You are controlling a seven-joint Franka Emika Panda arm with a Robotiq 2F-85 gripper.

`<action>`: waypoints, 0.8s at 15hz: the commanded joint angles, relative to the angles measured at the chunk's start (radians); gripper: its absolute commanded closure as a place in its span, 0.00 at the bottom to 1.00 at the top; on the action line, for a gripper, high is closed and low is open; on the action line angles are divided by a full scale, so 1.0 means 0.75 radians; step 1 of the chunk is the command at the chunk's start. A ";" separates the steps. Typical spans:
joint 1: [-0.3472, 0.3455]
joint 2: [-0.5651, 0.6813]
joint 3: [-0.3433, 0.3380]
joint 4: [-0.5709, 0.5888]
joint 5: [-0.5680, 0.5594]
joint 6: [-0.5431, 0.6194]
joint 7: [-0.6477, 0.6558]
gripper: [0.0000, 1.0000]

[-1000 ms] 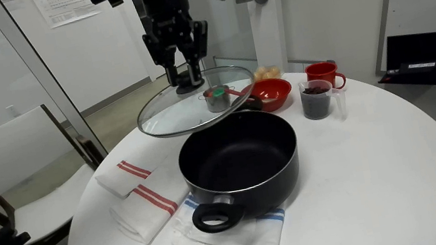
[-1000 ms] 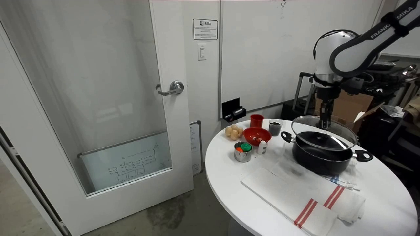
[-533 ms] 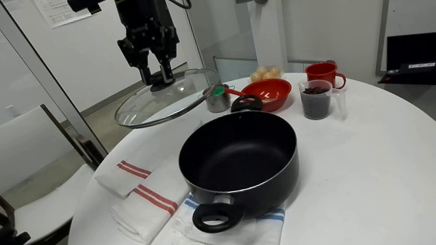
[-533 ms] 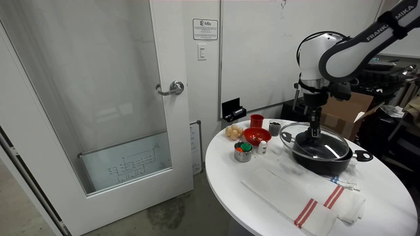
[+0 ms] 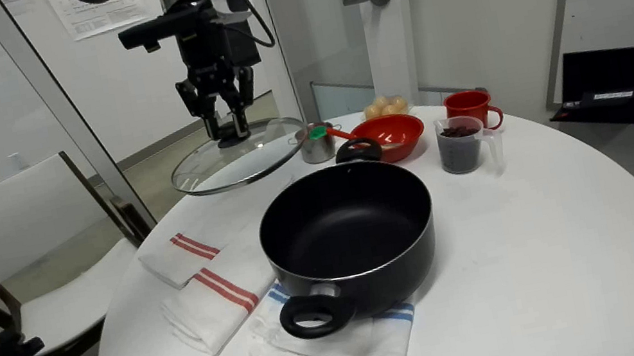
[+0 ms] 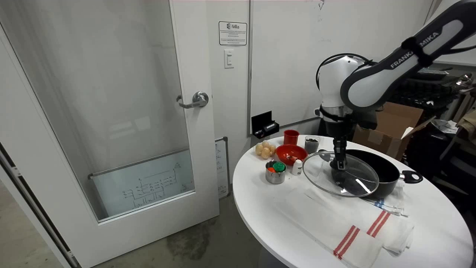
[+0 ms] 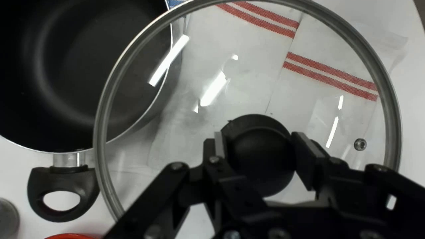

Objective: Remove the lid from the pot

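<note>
My gripper is shut on the black knob of the glass lid; it holds the lid in the air, slightly tilted. In the wrist view, the knob sits between the two fingertips, and the lid's glass lies over the view of the towels and overlaps the pot's edge. The wide black pot stands uncovered on the table, its inside bare. In an exterior view, the lid and gripper are beside the pot, above the red-striped towels.
White towels with red stripes lie beside the pot, below the lid. A blue-striped towel is under the pot. A steel cup, red bowl, measuring cup, red mug and small white bottle stand nearby.
The gripper has carried the lid sideways from above the pot to over the red-striped towels, then a little lower in the last half second. The pot has not moved.
</note>
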 commanded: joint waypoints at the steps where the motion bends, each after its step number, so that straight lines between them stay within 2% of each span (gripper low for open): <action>1: 0.022 0.136 -0.002 0.183 -0.034 -0.082 0.022 0.74; 7: 0.055 0.310 -0.007 0.357 -0.044 -0.136 0.024 0.74; 12: 0.080 0.373 -0.003 0.450 -0.052 -0.183 0.028 0.74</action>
